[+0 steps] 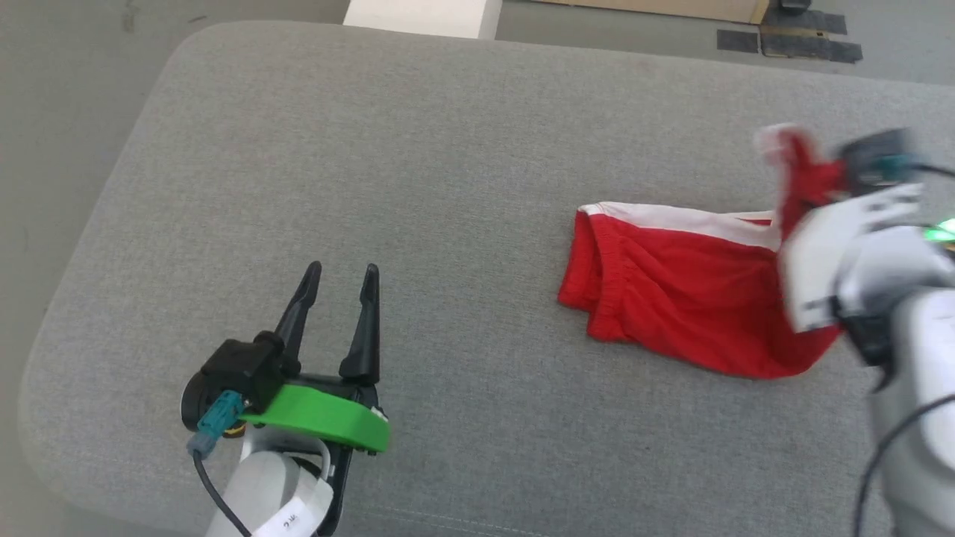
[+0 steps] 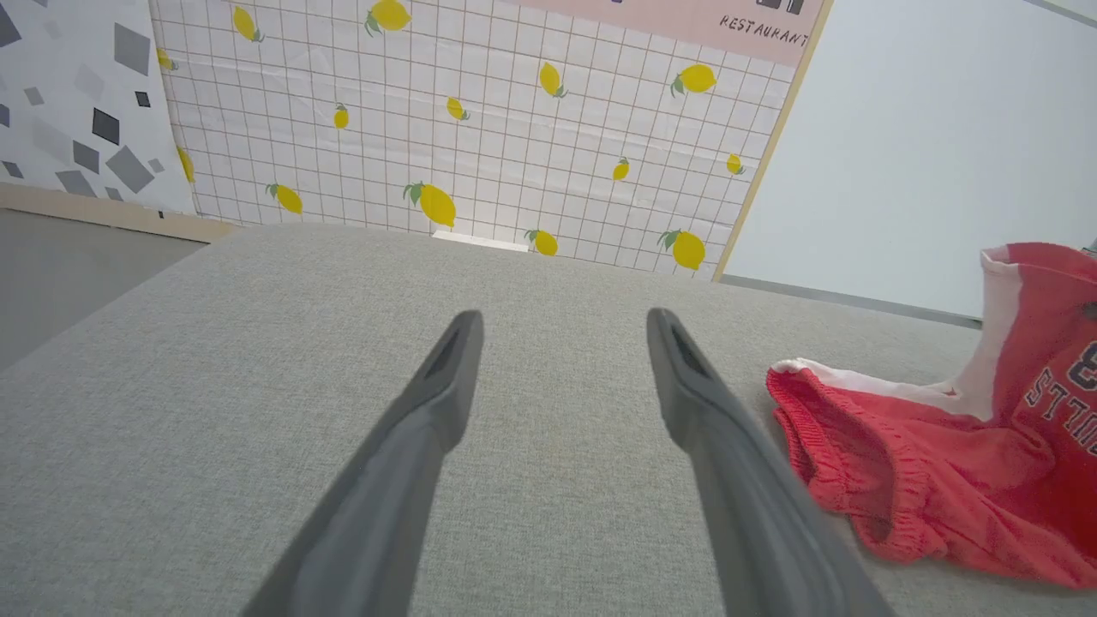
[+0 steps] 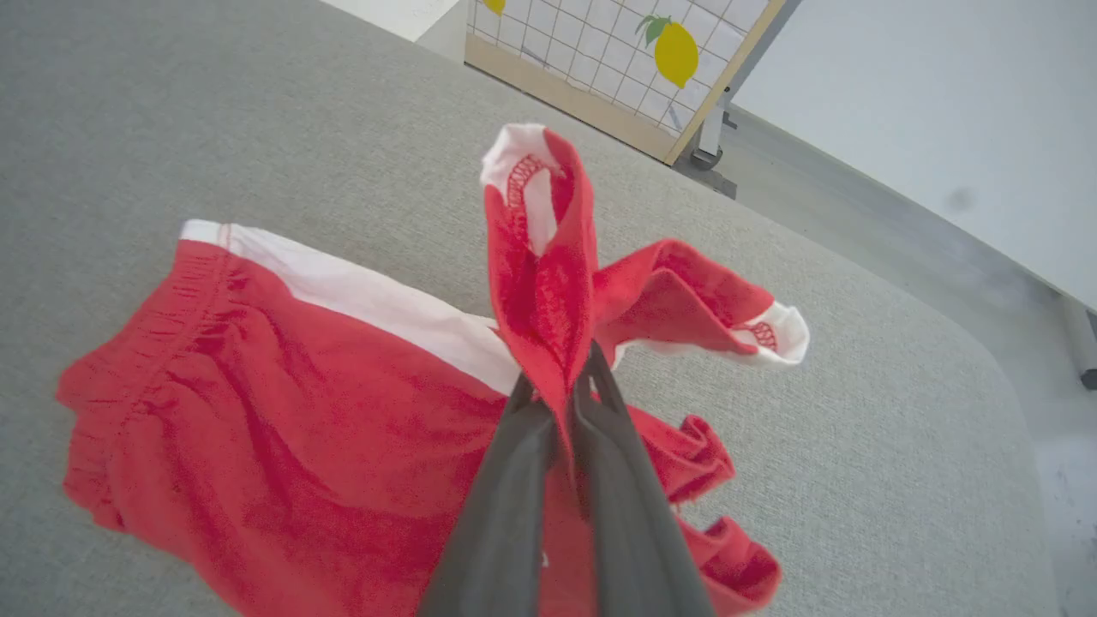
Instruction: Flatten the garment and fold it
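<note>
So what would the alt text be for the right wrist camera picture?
The robot's right hand is shut on a fold of red shorts with a white stripe, holding one leg up off a grey padded surface while the waistband end lies flat. A lemon-patterned panel stands behind.

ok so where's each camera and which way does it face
head view: on the head, facing forward and down at the grey cushion; left jaws open at lower left, right arm holding up the red shorts.
left wrist view: on the left wrist, looking low along its open jaws toward a lemon-print wall.
right wrist view: on the right wrist, looking down along the right jaws, shut on the shorts.
shared: all three show the shorts and cushion.
</note>
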Robot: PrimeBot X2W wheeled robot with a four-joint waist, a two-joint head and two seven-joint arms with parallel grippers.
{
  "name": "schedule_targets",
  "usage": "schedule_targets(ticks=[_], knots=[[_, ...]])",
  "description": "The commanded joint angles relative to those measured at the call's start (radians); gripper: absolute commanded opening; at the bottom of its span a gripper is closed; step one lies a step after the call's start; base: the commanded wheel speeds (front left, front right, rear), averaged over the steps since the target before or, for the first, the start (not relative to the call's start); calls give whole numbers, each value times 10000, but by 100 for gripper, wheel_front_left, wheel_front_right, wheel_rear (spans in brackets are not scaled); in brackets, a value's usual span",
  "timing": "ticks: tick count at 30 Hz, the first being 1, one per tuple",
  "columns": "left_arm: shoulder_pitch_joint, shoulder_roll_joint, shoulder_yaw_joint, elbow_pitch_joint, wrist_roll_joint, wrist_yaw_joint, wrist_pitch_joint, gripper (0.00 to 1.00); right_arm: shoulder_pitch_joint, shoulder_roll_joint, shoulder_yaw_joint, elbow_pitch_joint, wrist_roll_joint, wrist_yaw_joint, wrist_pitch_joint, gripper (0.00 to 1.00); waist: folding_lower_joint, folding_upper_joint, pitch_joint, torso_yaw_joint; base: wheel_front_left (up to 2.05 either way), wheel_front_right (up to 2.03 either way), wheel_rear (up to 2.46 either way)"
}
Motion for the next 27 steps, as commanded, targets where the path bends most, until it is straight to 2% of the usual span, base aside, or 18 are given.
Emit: schedule_targets(ticks=[1,4,5,6,11,17,18,19,20,27], knots=[[140,-24,-25,13,85,-70,-36,100,-145,-10,533,-189,122,-13,187,0,0,0,-37,73,0,0,0],[127,-24,-97,12,50,-70,-36,100,-384,-21,1799,-314,380,-13,536,0,0,0,-15,199,0,0,0],[91,-24,-161,-9,16,-70,-36,100,-641,23,2713,12,536,-13,705,0,0,0,55,334,0,0,0],[64,-24,-188,-13,-2,-70,-36,100,-721,91,2982,220,611,-13,764,0,0,0,100,403,0,0,0],[-67,-24,-244,-55,-100,-70,-36,100,-1083,376,3962,1330,857,-13,889,0,0,0,325,628,0,0,0],[-245,-24,-237,-96,-193,-70,-36,100,-1376,562,4456,2461,1069,-13,843,0,0,0,541,807,0,0,0],[-252,-24,-237,-99,-199,-70,-36,100,-1377,578,4484,2559,1144,-13,823,16,0,0,550,814,0,0,0],[-256,-24,-232,-100,-202,-70,-36,100,-1383,595,4529,2646,1269,-13,750,49,0,0,552,816,0,0,0],[-251,-24,-216,-98,-202,-70,-36,100,-1380,612,4552,2690,1391,-13,681,100,0,0,543,806,0,0,0],[-58,-24,-30,-71,-114,-71,-36,100,-1099,821,4368,1962,2625,-13,-354,100,0,0,161,427,0,0,0]])
